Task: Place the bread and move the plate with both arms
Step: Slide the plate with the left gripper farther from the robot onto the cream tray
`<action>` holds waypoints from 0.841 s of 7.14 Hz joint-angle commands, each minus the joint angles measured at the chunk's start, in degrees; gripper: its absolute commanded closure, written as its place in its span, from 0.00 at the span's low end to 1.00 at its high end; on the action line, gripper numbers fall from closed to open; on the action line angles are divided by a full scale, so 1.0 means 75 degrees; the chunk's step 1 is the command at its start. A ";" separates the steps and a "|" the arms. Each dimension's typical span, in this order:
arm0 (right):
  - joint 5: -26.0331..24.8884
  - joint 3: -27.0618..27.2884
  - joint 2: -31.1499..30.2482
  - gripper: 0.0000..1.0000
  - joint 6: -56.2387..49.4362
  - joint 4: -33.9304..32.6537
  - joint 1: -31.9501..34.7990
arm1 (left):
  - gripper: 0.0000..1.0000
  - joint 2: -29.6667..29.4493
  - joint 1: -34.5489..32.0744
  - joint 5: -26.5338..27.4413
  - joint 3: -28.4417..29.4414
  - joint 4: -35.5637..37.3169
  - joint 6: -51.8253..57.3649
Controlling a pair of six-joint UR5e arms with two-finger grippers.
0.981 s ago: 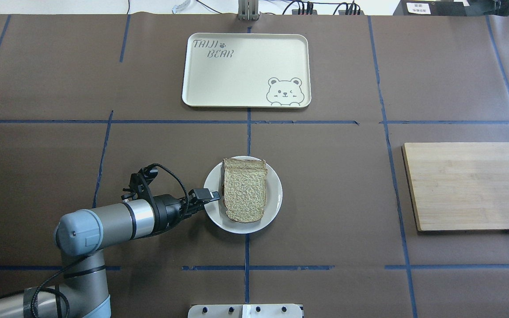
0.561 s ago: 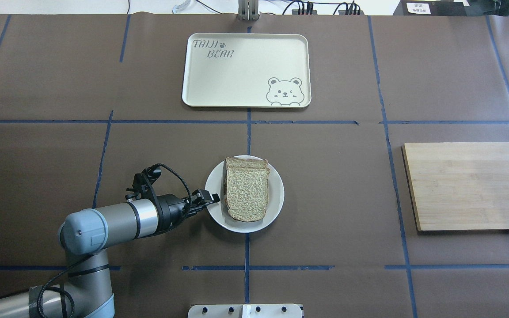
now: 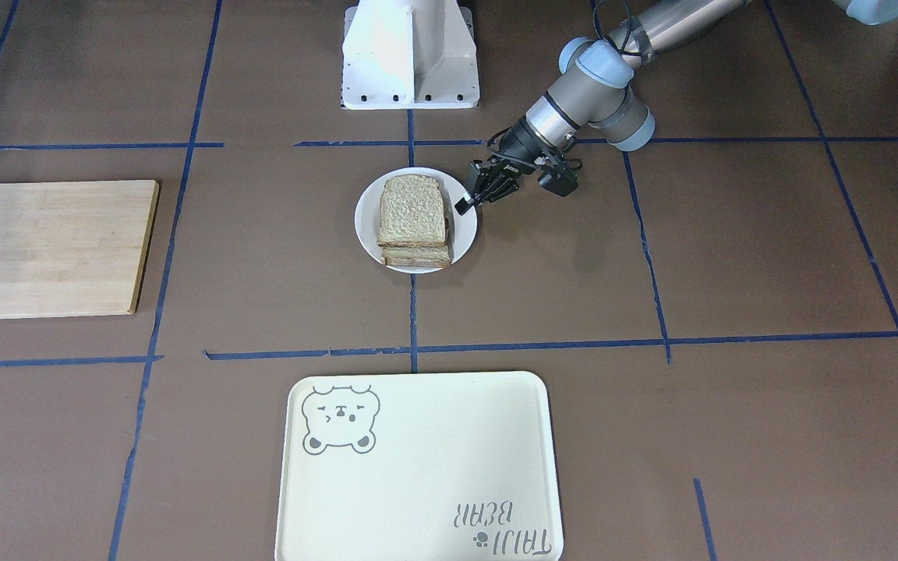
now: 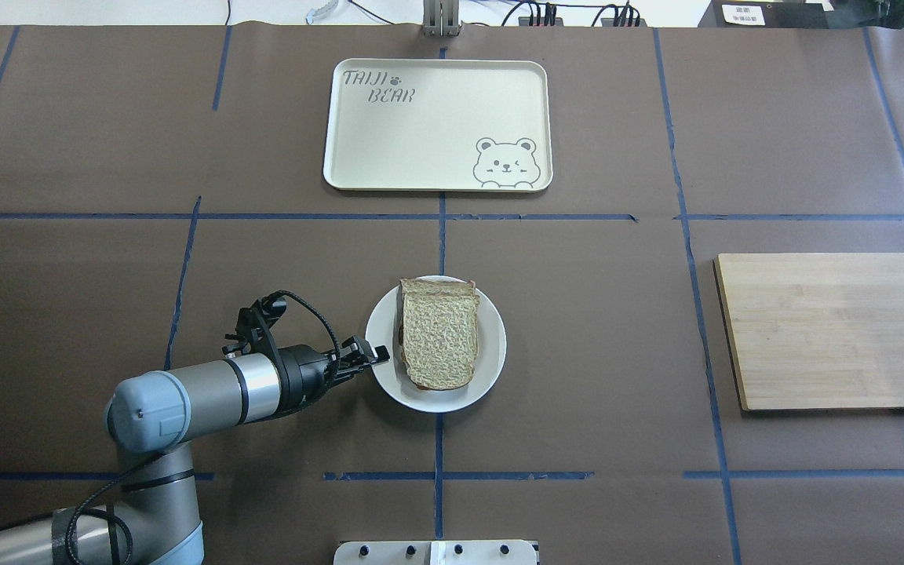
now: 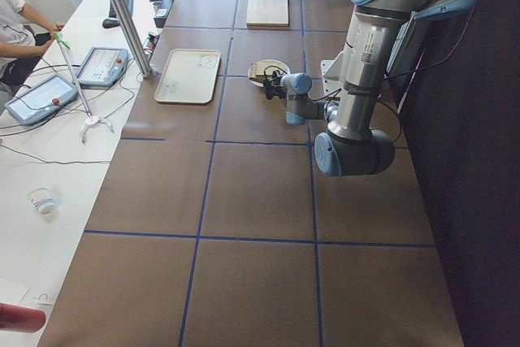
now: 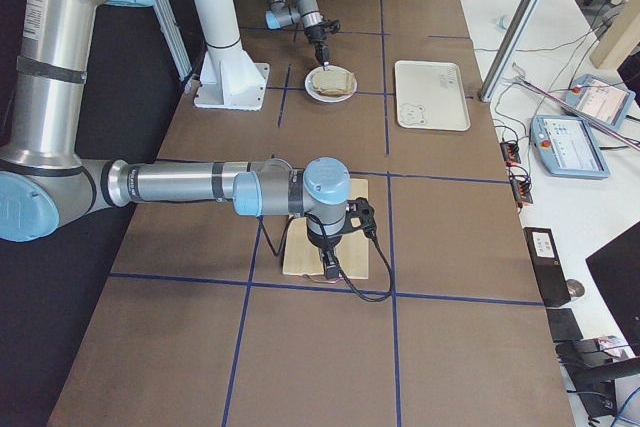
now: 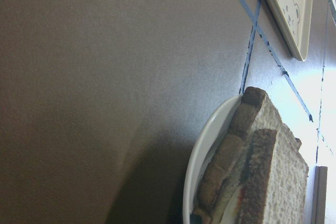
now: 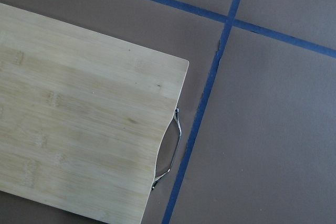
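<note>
The bread [image 4: 438, 345] is a tan speckled slice lying on top of a stack with another slice under it, on the small white plate [image 4: 493, 353] at the table's middle. The front view shows the bread [image 3: 411, 209] and the plate [image 3: 363, 222] too. My left gripper [image 4: 377, 355] is at the plate's left rim, fingers narrow, shut on the rim; it also shows in the front view [image 3: 464, 204]. The left wrist view shows the rim [image 7: 197, 156] and the stacked slices [image 7: 278, 177] close up. My right gripper [image 6: 330, 269] hangs over the wooden board, far from the plate; I cannot tell its state.
A cream tray with a bear drawing [image 4: 436, 125] lies beyond the plate at the table's far side. A wooden cutting board [image 4: 832, 329] with a metal handle [image 8: 170, 150] lies at the right. The white base block [image 3: 410, 54] stands at the robot's edge.
The plate with the bread has shifted slightly to the right. My left arm has moved a little right and the gripper lower at the rim.
</note>
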 commanded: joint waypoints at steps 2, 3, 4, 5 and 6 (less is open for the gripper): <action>0.0009 0.0006 0.0000 0.00 0.0001 0.0000 0.0000 | 0.98 0.0019 -0.0033 0.0233 0.0000 -0.1432 0.0002; 0.0009 0.0006 0.0000 0.00 0.0001 0.0000 0.0000 | 0.98 -0.0016 -0.0033 0.0618 0.0011 -0.1773 -0.0010; -0.0002 0.0006 0.0000 0.00 0.0001 0.0000 0.0000 | 0.98 -0.0109 -0.0114 0.0843 0.0023 -0.1811 -0.0010; -0.0003 0.0006 0.0000 0.00 0.0001 0.0000 0.0000 | 0.98 -0.0388 -0.0335 0.0961 0.0278 -0.1812 -0.0114; 0.0009 0.0006 0.0000 0.00 0.0001 0.0000 0.0000 | 0.98 -0.0670 -0.0628 0.1182 0.0780 -0.1812 -0.0730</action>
